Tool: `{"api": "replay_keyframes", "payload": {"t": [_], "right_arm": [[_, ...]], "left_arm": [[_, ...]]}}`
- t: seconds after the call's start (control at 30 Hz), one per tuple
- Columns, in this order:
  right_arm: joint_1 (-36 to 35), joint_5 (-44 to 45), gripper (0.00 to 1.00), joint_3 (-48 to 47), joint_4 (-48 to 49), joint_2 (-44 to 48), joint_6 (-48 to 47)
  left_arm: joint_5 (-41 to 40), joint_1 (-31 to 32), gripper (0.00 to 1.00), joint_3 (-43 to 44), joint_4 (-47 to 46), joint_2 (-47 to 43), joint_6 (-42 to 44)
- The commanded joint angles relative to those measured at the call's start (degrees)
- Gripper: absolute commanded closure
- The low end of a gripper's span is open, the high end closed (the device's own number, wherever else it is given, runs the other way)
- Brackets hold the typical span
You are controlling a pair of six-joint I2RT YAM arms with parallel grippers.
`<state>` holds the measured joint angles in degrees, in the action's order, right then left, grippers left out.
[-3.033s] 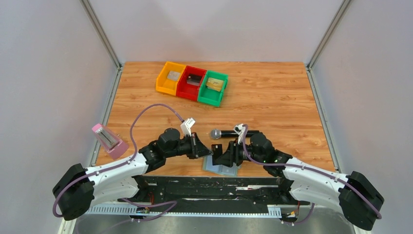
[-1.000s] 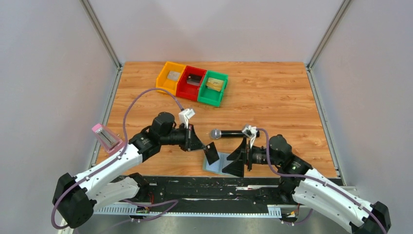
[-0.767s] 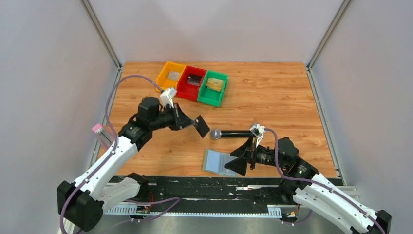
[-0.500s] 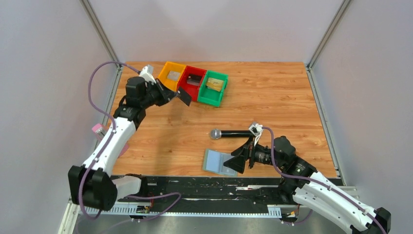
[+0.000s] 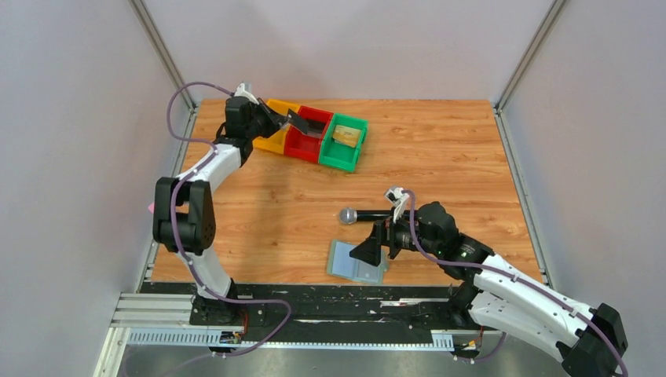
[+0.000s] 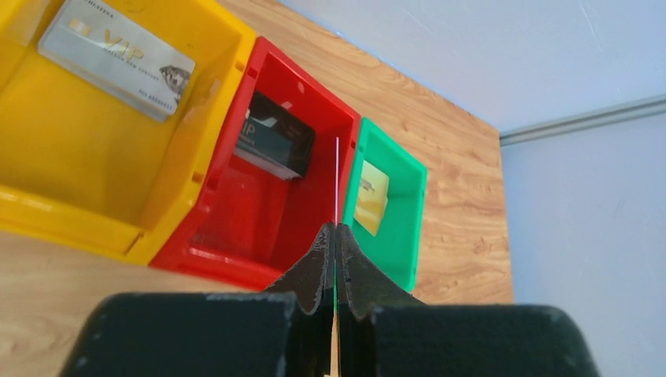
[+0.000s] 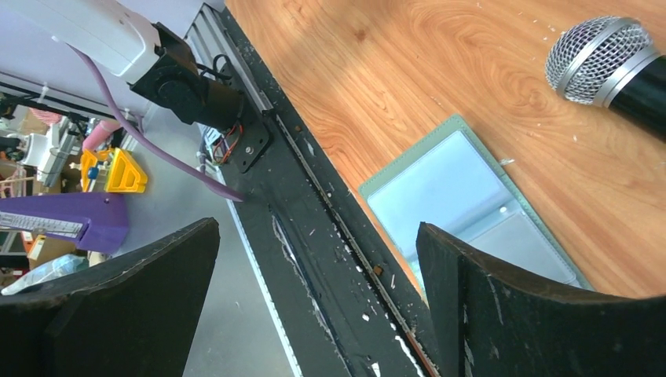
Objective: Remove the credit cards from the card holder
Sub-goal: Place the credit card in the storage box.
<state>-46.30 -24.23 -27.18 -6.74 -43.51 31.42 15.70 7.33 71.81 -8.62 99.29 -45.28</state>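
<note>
Pinching a card (image 6: pixel 336 177), left fingers (image 6: pixel 316 275) face the red bin; right fingers (image 7: pixel 118 302) spread.

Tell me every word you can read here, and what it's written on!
"VIP": on the flat silver rectangular card in the yellow plastic bin; its smaller print is too blurred to read.
Flat black card in the red plastic bin: "VIP".
Flat gold-yellow card in the green plastic bin: print too small to read.
</note>
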Motion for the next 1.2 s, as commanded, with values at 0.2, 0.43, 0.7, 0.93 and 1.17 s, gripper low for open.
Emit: {"api": "replay_keyframes", "payload": {"t": [0.2,0.43,0.7,0.93,1.17], "right_arm": [[0.20,3.10,0.00,-7.46,-0.35,-6.29,-4.42],[0.26,3.13,0.00,-8.82,-0.38,-10.31,-4.91],[0.53,3.33,0.00,-9.98,-0.38,-12.15,-5.67],[0.73,3.31,0.00,-10.30,-0.46,-11.76,-5.58],[0.80,3.40,0.00,-10.87,-0.68,-11.33,-5.58]], "left_arm": [[3.34,-0.47,1.00,11.58,-15.25,18.03,-5.38],[4.09,-0.43,1.00,15.58,-16.81,24.47,-5.05],[6.34,-0.33,0.99,18.28,-17.22,28.80,-5.42],[6.89,-0.13,0.92,19.18,-16.02,29.92,-4.43],[7.57,0.16,0.82,20.91,-14.65,31.15,-3.53]]}}
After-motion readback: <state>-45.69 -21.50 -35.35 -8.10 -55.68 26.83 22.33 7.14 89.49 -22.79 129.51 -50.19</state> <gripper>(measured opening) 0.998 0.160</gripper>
